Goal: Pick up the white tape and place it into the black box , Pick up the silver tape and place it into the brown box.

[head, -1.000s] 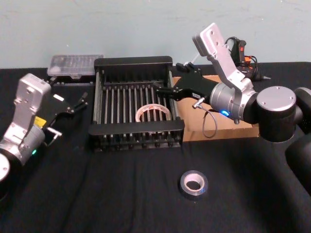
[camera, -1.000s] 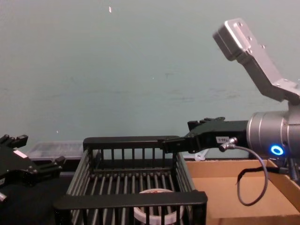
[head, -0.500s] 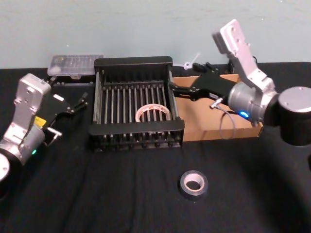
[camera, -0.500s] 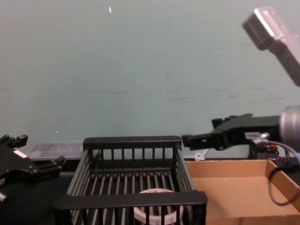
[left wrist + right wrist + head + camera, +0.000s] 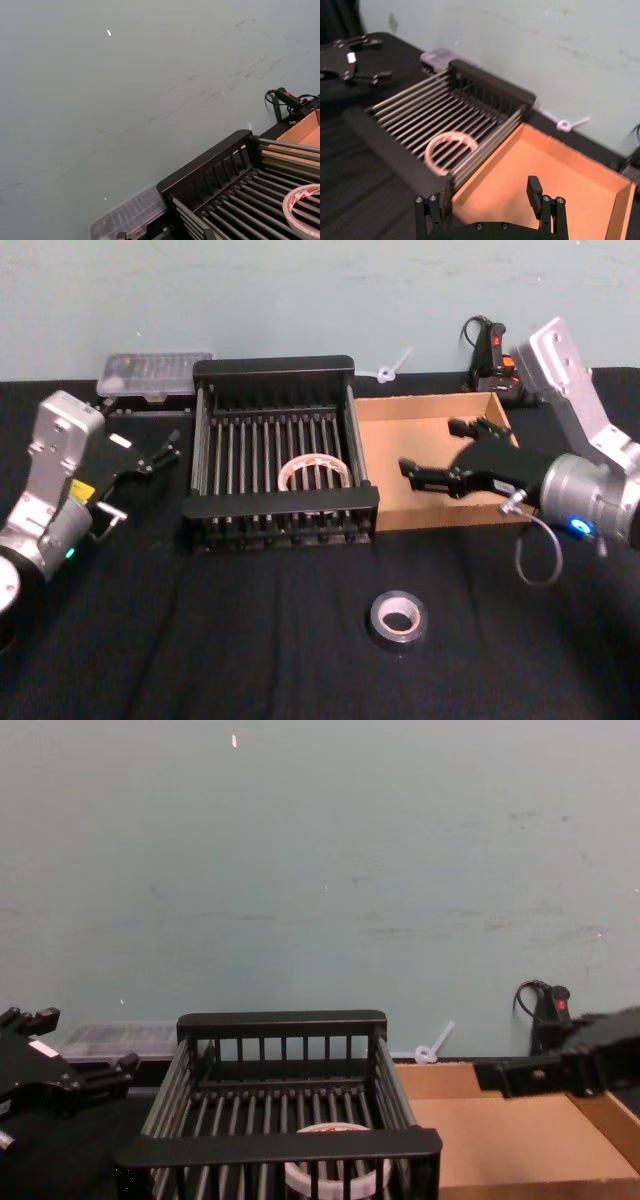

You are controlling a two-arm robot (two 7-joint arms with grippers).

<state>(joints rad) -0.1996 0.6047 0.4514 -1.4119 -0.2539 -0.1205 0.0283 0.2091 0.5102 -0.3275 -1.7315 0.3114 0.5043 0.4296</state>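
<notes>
Head view: the right hand (image 5: 432, 476) has swung back from the black box (image 5: 276, 511) and now hangs over the brown box (image 5: 428, 416), fingers spread and empty. The white tape (image 5: 314, 472) lies in the black box; the silver tape (image 5: 399, 619) sits on the counter (image 5: 200, 640). The left hand (image 5: 160, 455) stays parked, open, left of the black box. Chest view: the right hand (image 5: 510, 1077) has moved sideways over the brown box (image 5: 520, 1145).

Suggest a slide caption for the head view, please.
White tape in the black box; silver tape on the table; open right pincer above the brown box.
</notes>
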